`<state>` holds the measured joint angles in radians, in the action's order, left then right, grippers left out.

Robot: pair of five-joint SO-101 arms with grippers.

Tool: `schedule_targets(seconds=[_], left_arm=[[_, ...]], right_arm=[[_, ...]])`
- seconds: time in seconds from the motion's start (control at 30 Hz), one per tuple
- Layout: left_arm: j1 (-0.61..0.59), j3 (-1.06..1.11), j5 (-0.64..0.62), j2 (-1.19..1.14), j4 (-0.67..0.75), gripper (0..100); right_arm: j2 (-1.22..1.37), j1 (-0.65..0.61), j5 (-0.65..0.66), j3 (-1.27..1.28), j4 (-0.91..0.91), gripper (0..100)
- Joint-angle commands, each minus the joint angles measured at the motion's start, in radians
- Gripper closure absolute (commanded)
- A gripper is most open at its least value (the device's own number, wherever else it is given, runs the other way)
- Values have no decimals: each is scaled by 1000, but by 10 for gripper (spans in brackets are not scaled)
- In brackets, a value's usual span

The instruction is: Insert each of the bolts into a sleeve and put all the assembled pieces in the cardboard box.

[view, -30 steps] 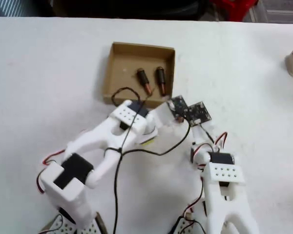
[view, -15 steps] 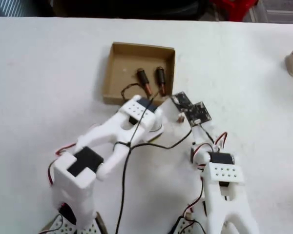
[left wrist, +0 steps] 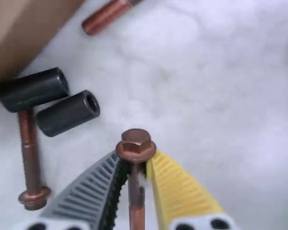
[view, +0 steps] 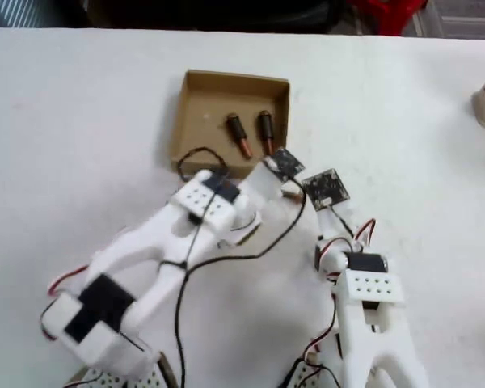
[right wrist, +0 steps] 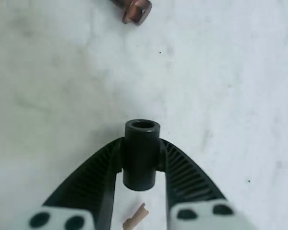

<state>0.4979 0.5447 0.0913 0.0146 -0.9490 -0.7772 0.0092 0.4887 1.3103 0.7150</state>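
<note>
Bolt (left wrist: 136, 143) is sitting clamped in the left claw (left wrist: 136, 162); the claw is closed down to the shank's thickness, its grey finger (left wrist: 86, 191) and yellow finger (left wrist: 177, 191) pressing on the copper shank from either side, and the hex head is sticking out just past the tips; beyond the tips, towards the grey finger's side, a near sleeve (left wrist: 67, 112) and a far sleeve (left wrist: 33, 88) are lying on the table (left wrist: 221, 86) just beside each other, both black and on their sides; a second bolt (left wrist: 30, 158) is lying outside the grey finger, its head towards the claw's base and its other end meeting the far sleeve, though whether it is going into that sleeve I cannot tell; a third bolt (left wrist: 108, 14) is lying farther ahead of the tips, near the box (left wrist: 19, 28), whose corner is showing farthest from the claw on the grey side; the right claw (right wrist: 141, 143) is gripping a held sleeve (right wrist: 141, 158) between its two black fingers, spread only as wide as the sleeve, with the bore end poking out past the tips; well ahead of those tips a bolt head (right wrist: 137, 12) is resting on the table; a tan scrap (right wrist: 136, 218) is showing between the fingers behind the sleeve; from above, the left arm (view: 186, 222) is holding its claw just outside the box's near wall, and the right arm (view: 370, 291) is holding its claw near it, on the side away from the box; inside the box, beyond both claws, two assembled pieces (view: 239, 136) (view: 265, 132) are lying side by side, apart.
</note>
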Motion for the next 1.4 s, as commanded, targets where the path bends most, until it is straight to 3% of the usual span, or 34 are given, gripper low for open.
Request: schedule_targets(seconds=[0.0,0.1,0.5,0.67,0.93,1.17,1.37], left_arm=[[-59,117,-9,213,153,980],[-133,219,-11,311,267,980],[-458,571,-14,573,606,980],[-553,733,-161,636,779,980],[-582,944,-216,650,1132,980],[-582,954,-213,648,1165,980],[-584,954,-210,648,1165,979]], right_arm=[[-10,-5,5,-8,-18,981],[-10,-5,-3,-8,-18,981],[-12,-59,-304,-11,-84,981],[-12,-147,-327,8,-159,981],[-12,-283,-328,112,-604,981],[-8,-456,-328,229,-1061,981],[1,-591,-328,245,-1213,981]])
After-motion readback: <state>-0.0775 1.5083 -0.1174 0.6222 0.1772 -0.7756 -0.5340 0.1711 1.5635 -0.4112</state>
